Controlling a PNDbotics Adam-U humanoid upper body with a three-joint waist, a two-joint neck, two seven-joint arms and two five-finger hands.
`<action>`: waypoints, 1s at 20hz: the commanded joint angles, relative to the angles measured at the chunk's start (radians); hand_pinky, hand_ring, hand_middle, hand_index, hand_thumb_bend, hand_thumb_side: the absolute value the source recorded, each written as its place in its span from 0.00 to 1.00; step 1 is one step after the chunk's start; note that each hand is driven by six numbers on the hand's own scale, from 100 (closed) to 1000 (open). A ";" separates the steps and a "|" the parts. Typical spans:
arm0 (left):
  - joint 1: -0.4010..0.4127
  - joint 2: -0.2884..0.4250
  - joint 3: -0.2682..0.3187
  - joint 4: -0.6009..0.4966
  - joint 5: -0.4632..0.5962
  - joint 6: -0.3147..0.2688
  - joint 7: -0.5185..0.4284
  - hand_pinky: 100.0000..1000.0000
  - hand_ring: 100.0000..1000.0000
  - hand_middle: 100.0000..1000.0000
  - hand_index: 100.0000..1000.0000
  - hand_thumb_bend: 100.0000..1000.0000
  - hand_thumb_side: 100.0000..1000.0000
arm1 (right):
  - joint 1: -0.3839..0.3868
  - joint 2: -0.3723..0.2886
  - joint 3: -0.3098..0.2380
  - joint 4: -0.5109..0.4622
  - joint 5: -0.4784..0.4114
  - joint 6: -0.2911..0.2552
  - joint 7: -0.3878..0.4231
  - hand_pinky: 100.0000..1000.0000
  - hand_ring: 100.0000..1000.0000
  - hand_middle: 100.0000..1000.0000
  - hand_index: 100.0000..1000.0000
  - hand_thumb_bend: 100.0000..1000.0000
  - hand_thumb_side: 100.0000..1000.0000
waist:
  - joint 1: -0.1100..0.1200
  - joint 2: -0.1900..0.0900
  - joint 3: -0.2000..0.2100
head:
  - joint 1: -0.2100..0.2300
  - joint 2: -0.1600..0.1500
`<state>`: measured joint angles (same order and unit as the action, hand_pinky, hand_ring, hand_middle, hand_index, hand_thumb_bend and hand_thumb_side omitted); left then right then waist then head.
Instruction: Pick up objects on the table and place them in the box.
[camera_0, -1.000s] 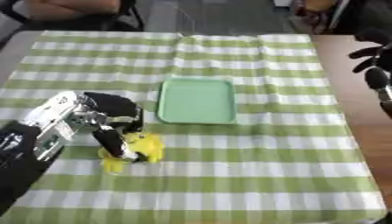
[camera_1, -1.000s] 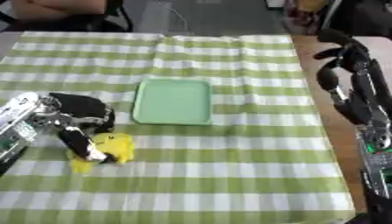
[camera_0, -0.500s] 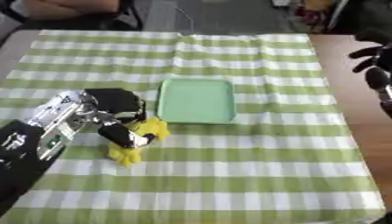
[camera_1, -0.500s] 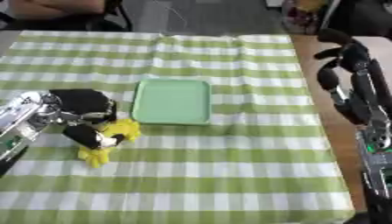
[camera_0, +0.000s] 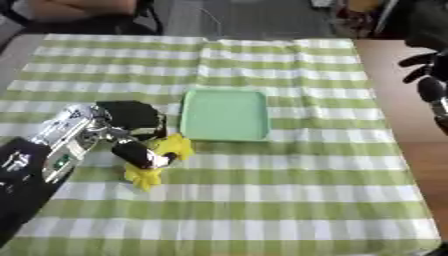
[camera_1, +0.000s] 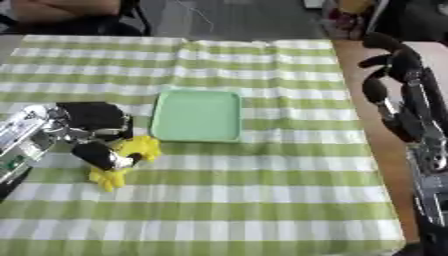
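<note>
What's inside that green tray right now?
Nothing shows inside the green tray; its whole floor is bare. The yellow object is outside it, to its lower left over the checked cloth, with the left hand curled round it.

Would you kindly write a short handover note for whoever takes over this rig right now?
Left hand: fingers curled round a yellow object, near the left side of the checked tablecloth; I cannot tell whether the object is clear of the cloth.
Right hand: idle beyond the cloth's right edge, fingers relaxed, holding nothing.
Green tray: mid-table, just right of the left hand, with nothing in it.
Done: the yellow object is grasped.
Left: carry it right to the tray and release it. No other loose objects show on the cloth.
</note>
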<state>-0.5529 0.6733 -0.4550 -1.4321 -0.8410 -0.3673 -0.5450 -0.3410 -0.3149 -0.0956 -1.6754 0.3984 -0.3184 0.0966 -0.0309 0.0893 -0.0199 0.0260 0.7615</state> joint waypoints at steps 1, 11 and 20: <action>-0.039 0.022 0.032 -0.040 -0.013 0.018 0.011 0.16 0.00 0.02 0.20 0.00 0.34 | -0.017 -0.008 -0.008 -0.010 -0.003 -0.001 -0.003 0.46 0.63 0.77 0.92 0.66 0.97 | 0.002 -0.014 0.002 | -0.004 -0.007; -0.094 0.032 0.057 -0.121 -0.096 0.037 0.040 0.12 0.00 0.00 0.12 0.00 0.19 | -0.015 -0.009 -0.008 -0.009 -0.002 -0.001 -0.004 0.46 0.63 0.77 0.92 0.66 0.97 | 0.003 -0.016 0.003 | -0.004 -0.009; -0.124 0.006 0.056 -0.096 -0.115 0.035 0.023 0.13 0.00 0.00 0.13 0.00 0.19 | -0.014 -0.008 -0.009 -0.011 -0.002 -0.001 -0.005 0.46 0.63 0.77 0.92 0.66 0.98 | 0.003 -0.017 0.002 | -0.002 -0.008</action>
<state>-0.6540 0.6732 -0.4151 -1.5243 -0.9494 -0.3338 -0.5184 -0.3410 -0.3149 -0.0958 -1.6754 0.3984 -0.3183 0.0953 -0.0303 0.0866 -0.0165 0.0260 0.7615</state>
